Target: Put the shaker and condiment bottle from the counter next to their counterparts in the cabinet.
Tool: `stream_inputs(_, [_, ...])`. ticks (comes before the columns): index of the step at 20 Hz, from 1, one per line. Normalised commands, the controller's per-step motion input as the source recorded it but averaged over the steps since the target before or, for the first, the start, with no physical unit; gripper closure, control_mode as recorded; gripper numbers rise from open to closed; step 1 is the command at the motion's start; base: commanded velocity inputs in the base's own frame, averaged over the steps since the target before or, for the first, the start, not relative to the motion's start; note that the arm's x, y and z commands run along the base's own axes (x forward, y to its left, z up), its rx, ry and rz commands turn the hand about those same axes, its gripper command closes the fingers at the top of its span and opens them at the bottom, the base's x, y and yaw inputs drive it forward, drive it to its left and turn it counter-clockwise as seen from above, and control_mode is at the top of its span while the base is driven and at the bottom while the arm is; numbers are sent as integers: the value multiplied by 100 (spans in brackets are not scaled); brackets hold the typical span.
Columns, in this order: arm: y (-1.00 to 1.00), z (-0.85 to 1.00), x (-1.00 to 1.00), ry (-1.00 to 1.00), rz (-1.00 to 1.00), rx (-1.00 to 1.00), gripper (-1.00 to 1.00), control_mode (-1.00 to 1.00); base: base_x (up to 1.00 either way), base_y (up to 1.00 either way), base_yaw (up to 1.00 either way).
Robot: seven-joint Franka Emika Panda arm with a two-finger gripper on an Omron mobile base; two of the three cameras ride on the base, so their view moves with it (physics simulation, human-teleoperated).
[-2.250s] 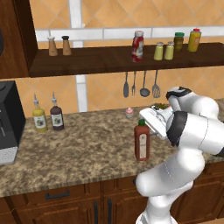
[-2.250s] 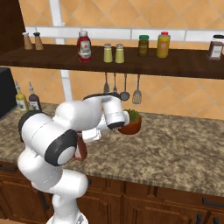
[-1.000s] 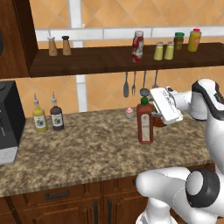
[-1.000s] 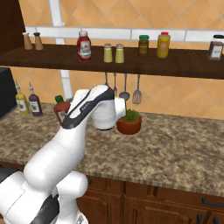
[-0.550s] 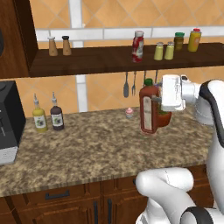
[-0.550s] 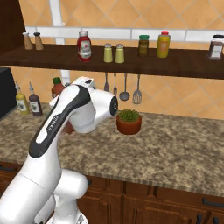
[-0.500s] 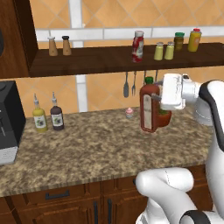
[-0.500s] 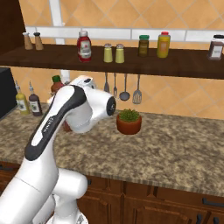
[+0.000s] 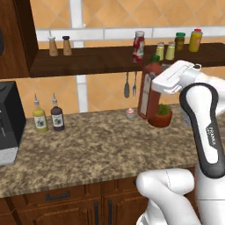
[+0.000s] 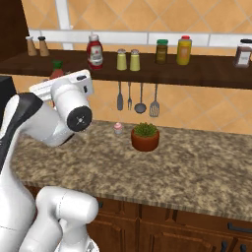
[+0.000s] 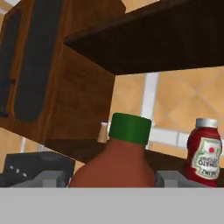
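condiment bottle: hanging in the air above the bench, just below the cabinet shelf edge, cap showing green in the hand view.
tool: gripping the condiment bottle by its body, jaws standing fairly wide around it (fingers mostly hidden by the bottle).
handling: looking rigid and smooth-sided, so probably slippery; tall and narrow, so likely tippy when set down.
weight: judging moderate, with most of its length hanging below the grip.
hold point: mid-to-upper body is working well; the neck would be too thin.
counterpart: red white-capped bottle standing upright on the shelf, close above and a little left of the carried one.
shaker: sitting on the shelf touching or nearly touching its twin (cannot tell which is which).
risk: bottle base clipping the shelf lip while going in.
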Motion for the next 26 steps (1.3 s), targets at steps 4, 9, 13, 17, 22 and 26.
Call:
stream_inputs(4, [0,89,-16,0,-36,8,100,-100,0,0,0])
stream_inputs(9, [0,98,-6,0,-33,3,100,-100,0,0,0])
stream_inputs(13, [0,100,0,0,-28,0,100,-100,0,0,0])
stream_inputs(17, [1,69,22,5,-16,0,100,-100,0,0,0])
stream_inputs(22, [1,3,11,4,-2,0,100,-100,0,0,0])
stream_inputs(26, [0,0,9,0,0,3,100,-100,0,0,0])
